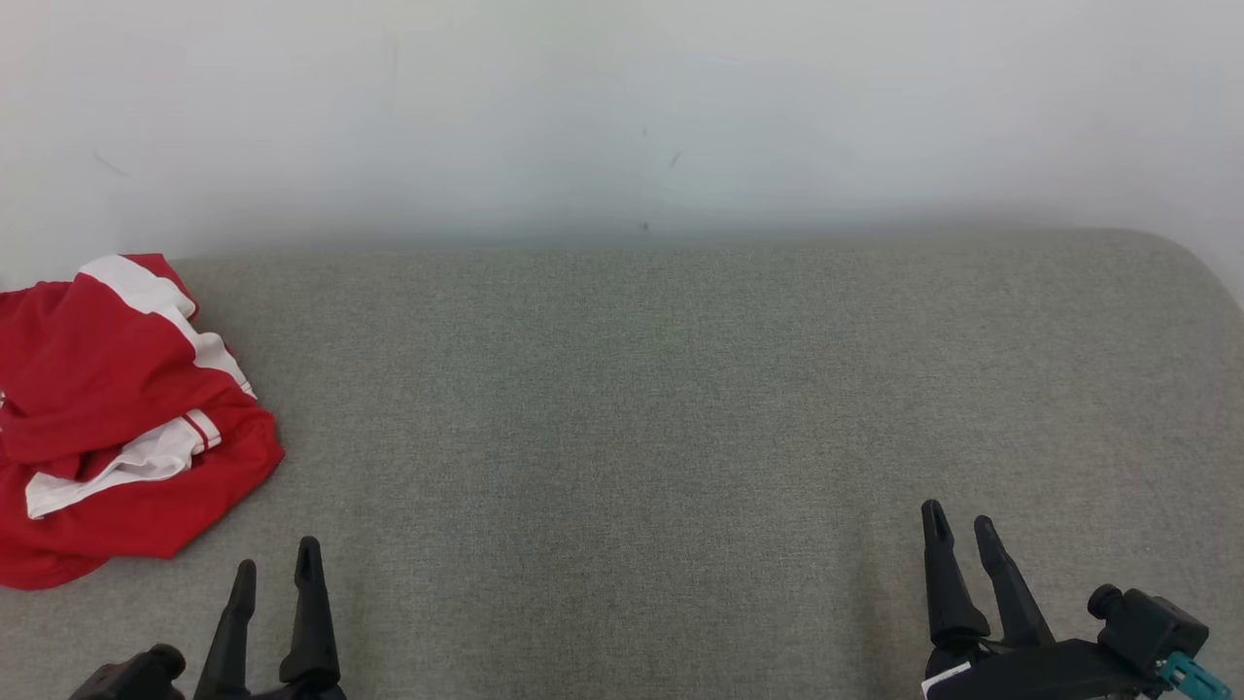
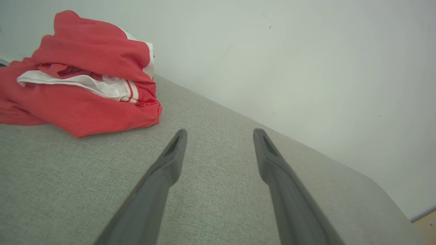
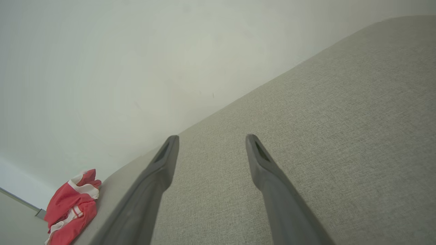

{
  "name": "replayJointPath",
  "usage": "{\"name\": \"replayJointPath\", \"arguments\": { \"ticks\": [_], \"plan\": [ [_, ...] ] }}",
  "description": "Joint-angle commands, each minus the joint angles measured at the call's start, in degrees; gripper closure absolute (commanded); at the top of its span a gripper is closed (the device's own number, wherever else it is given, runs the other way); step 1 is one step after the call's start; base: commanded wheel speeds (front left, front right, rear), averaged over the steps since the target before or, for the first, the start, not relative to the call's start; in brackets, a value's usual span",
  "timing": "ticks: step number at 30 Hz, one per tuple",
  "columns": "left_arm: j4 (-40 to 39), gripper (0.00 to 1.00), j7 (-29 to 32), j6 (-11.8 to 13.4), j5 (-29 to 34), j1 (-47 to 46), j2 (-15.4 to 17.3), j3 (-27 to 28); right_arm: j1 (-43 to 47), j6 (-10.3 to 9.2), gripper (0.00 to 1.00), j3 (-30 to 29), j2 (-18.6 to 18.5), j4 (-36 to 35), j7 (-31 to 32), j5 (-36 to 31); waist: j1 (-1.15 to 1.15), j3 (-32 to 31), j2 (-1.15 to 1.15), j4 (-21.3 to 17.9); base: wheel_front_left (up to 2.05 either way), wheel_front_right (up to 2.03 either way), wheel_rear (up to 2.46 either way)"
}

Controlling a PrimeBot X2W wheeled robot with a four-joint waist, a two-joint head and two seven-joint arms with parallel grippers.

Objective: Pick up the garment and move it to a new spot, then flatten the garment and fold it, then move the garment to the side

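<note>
— Wall [image 1: 622, 97] first, since it takes up the most room; what do you see of it?
— Pale and plain, with a few faint marks; it runs along the far side of the counter [image 1: 680, 389].
— And the counter itself?
— Covered in grey woven cloth; its far right corner is rounded; most of its top is bare.
— Where's the garment [image 1: 107, 389]?
— Over on the robot's left, in a crumpled heap close to the wall; it's red with white bands and a thin red stripe on one of the white parts; it lies on the counter and runs past the left edge of the head view, so I can't tell how far it goes.
— Is anything holding it?
— No; the left tool [image 1: 276, 554] hovers near its front edge, apart from it, with its two dark fingers spread and nothing between them.
— And the other one?
— The right tool [image 1: 958, 514] is well away at the counter's near right; its fingers stand apart too, over bare grey cloth.
</note>
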Motion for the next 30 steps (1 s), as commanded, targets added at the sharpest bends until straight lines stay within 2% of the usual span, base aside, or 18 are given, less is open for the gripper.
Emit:
{"name": "replayJointPath", "arguments": {
  "ticks": [1, 18, 30],
  "plan": [
    [-0.91, 0.0, -0.68, -0.02, 1.88, 0.2, 0.42, -0.05, -0.02, 0.13, 0.0, 0.28, -0.25, -0.72, -0.6, -1.9, 0.0, -0.04, 0.0, 0.0, 0.0, 0.0, 0.0],
    [-1.99, 0.0, -2.86, 0.16, 11.11, 1.38, 0.73, -0.22, 0.67, 0.15, 0.0, 0.93, -0.27, -1.55, -2.81, -11.68, 0.0, -0.26, 0.0, -0.14, 0.0, 0.0, 0.0],
    [-2.42, 0.0, -4.37, -0.2, 16.15, 1.85, 2.1, -0.35, 1.2, 0.17, 0.0, 0.65, -0.29, -1.8, -4.27, -17.36, 0.0, -0.47, 0.0, -0.27, 0.0, 0.0, 0.0]
  ]
}}
